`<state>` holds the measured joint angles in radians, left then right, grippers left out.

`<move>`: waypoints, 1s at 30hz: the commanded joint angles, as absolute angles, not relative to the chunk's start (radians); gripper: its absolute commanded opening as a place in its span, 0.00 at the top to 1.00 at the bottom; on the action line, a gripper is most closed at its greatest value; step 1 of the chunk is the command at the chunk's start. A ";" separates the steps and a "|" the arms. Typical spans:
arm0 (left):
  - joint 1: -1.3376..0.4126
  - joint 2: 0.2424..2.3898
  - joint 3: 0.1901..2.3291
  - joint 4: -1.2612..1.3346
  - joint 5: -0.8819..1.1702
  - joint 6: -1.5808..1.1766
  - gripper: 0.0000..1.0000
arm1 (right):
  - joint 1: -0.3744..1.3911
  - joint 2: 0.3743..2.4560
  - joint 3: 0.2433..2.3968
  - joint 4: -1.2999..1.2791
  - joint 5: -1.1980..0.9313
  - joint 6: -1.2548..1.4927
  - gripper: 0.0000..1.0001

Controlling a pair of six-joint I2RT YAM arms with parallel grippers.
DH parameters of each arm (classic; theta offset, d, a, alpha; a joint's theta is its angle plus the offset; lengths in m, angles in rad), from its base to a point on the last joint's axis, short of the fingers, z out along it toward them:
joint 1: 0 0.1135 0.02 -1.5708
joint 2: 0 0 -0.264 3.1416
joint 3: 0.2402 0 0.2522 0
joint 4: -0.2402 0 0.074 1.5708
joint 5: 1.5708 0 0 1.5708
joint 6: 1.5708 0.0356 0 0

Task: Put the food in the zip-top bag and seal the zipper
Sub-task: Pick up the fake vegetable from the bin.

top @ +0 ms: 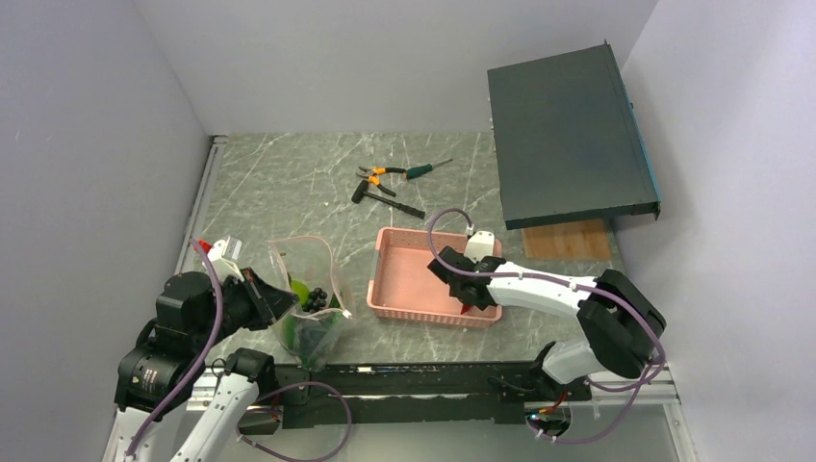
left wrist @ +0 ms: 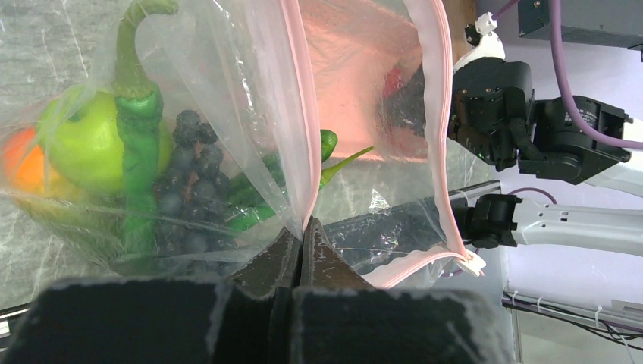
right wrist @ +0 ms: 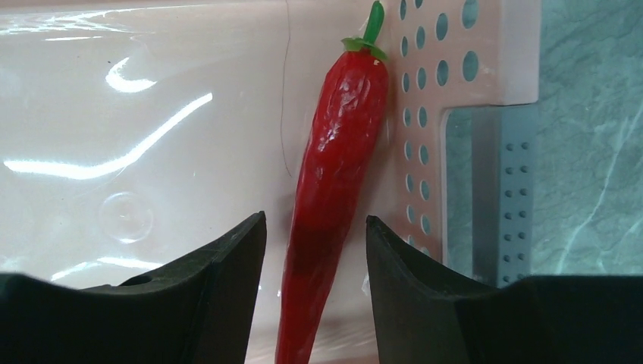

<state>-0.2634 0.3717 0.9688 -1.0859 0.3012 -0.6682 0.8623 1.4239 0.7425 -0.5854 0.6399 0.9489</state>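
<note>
Straddling the red chilli [right wrist: 337,174] in the basket [right wrist: 152,114], the right gripper [right wrist: 315,220] stands open.

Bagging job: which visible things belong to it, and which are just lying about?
Job: zip-top bag, held by the left pincer; zipper; apple, green pepper, grape bunch inside; red chilli in the pink basket, under the open right pincer.
Lying about: pliers, screwdriver, dark case, brown board.

place: robot lab test cell | evidence: plain grey walls [top: 96,115], marble-look table [top: 289,183], black mounting rail [top: 414,380], loose hand tools [top: 390,185]
</note>
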 commanded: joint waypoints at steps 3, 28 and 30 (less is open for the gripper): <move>-0.268 0.370 0.987 -1.095 0.307 -0.664 1.00 | 0.856 1.444 0.722 -0.487 0.630 0.966 0.48; -0.268 0.373 0.979 -1.081 0.314 -0.669 1.00 | 0.857 1.208 0.787 -0.438 0.558 0.791 0.97; -0.268 0.374 0.982 -1.081 0.312 -0.669 1.00 | 0.862 1.144 0.794 -0.367 0.498 0.732 0.97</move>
